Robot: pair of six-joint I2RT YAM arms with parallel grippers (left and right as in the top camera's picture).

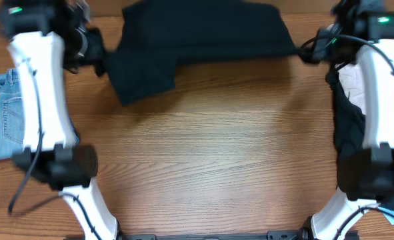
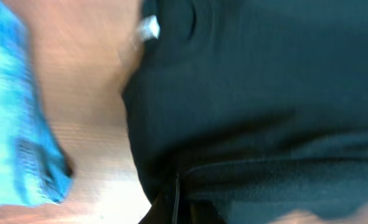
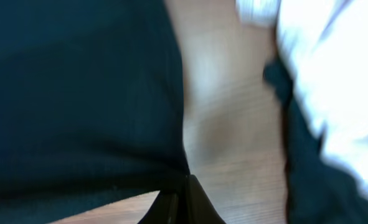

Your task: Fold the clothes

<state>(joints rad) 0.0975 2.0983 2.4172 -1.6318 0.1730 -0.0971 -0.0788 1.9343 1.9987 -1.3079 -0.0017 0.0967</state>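
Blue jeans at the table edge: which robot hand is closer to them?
Left. The left hand grips the black garment's corner on that side, just beyond its own arm from the blue jeans. The right hand grips the garment's opposite corner, much farther away.

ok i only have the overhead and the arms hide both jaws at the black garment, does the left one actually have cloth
Observer: yes, in the left wrist view the left gripper has its jaws closed on the black garment at its edge.
Operator: and the right
Observer: same. In the right wrist view the right gripper is pinched shut on the garment's edge, with bare table beside it.
Operator: anything on the cloth i should know about
Observer: there is a small pale patch at the garment's edge in the left wrist view. It may be a label, but it is too blurred to be sure.
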